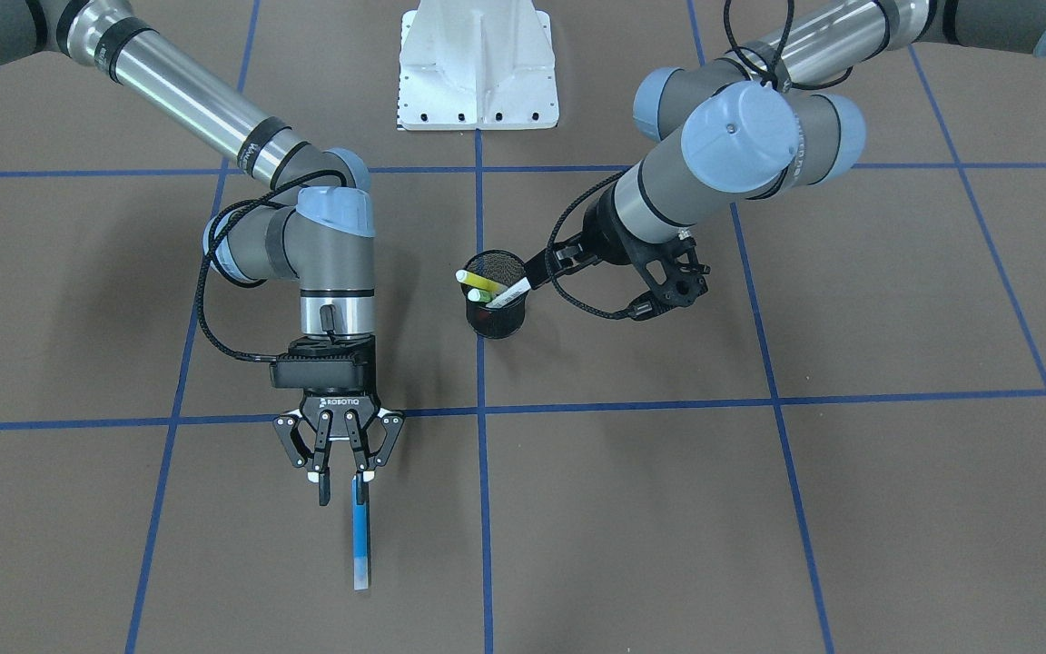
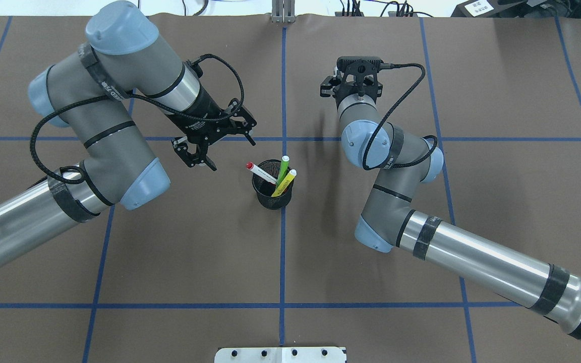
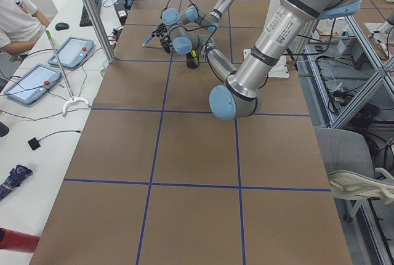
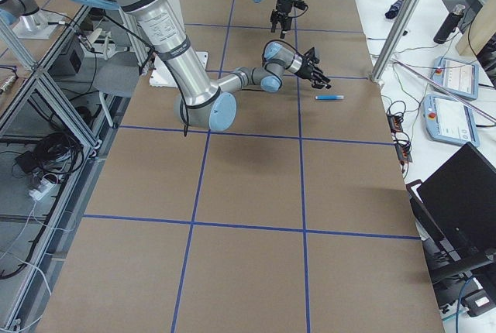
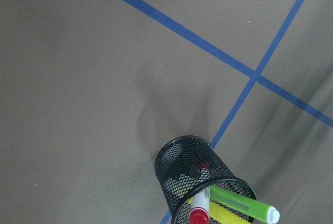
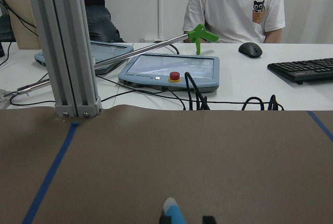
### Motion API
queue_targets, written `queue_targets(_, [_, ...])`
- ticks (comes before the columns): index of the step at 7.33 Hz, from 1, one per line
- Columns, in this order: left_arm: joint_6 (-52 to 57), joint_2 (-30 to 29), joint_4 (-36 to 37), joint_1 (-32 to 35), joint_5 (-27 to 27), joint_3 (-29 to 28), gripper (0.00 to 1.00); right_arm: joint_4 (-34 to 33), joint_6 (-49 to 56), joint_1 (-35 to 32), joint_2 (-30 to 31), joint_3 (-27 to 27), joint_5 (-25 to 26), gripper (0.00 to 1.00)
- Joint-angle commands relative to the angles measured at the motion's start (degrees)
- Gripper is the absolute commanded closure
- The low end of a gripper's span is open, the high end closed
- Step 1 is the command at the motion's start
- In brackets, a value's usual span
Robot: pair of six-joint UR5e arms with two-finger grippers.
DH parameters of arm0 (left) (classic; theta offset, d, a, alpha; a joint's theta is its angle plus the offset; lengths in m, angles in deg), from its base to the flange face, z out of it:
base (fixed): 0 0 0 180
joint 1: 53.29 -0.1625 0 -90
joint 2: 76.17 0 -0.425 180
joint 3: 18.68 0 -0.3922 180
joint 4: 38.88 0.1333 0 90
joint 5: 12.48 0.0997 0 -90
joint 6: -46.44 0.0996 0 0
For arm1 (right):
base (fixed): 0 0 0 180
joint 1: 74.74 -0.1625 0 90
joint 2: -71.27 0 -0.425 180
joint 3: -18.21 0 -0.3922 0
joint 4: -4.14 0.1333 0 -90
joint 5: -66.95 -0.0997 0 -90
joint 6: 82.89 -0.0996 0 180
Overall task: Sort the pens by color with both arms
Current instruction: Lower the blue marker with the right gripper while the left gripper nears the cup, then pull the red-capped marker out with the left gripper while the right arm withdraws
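exterior front-facing shows blue pen (image 1: 360, 540) by right end effector (image 1: 342, 490); overhead exterior doesn't

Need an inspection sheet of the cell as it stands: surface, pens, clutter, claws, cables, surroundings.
Surface: brown mat with a blue tape grid, lying flat.
Job's things: blue pen flat on the mat; red-capped pen, green pen and yellow pen standing in the cup.
Clutter: nothing seen.
Claws: right claw open, at the blue pen's end, contact unclear; left claw open, empty, beside the cup.
Cables: black cables looped at both wrists, no snag seen.
Surroundings: operator, tablet and keyboard on a desk beyond a metal post.
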Motion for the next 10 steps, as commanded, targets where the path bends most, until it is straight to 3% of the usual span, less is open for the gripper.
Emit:
queue_targets(1, [-0.19, -0.87, -1.38, -1.44, 1.96, -1.58, 0.08, 0.11, 1.92, -0.08, 2.32, 4.29, -0.35, 0.00])
queue_targets(4, [-0.37, -1.04, -3.85, -2.14, 2.06, -3.34, 0.36, 0.37, 5.89, -2.62, 7.34, 12.39, -7.71, 0.00])
queue_targets(7, [-0.28, -1.04, -5.00, -2.58, 2.06, -3.86, 0.72, 0.37, 7.90, -8.15, 13.40, 19.76, -19.48, 0.00])
queue_targets(8, [-0.28, -1.04, -5.96, -2.58, 2.14, -4.13, 0.92, 0.37, 8.26, -9.82, 16.37, 22.57, -22.38, 0.00])
queue_targets(9, [-0.20, -1.04, -6.14, -2.58, 2.06, -4.13, 1.00, 0.37, 9.74, -11.92, 18.40, 24.69, -25.89, 0.00])
queue_targets(10, [-0.20, -0.96, -7.10, -2.41, 2.06, -3.61, 1.00, 0.37, 10.72, -12.82, 19.99, 26.28, -27.15, 0.00])
